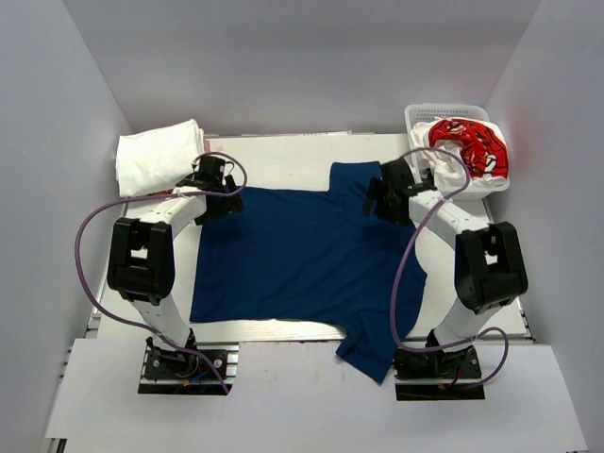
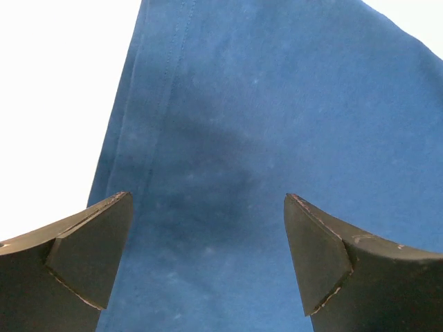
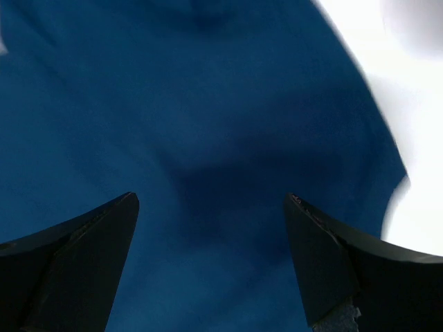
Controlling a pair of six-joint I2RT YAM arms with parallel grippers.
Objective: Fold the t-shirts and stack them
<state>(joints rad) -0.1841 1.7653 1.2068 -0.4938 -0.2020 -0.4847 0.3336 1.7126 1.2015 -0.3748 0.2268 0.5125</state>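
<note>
The left gripper (image 2: pixel 208 200) hung close over the navy t-shirt (image 1: pixel 302 260), jaws wide apart and holding nothing. The right gripper (image 3: pixel 211 200) was the same, spread and empty above blue cloth. The shirt lay spread out mid-frame on the table (image 1: pixel 283 156), one sleeve reaching past the lower edge. A folded white t-shirt (image 1: pixel 156 156) sat upper left. The red t-shirt (image 1: pixel 472 146) lay in the basket (image 1: pixel 444 109), upper right.
</note>
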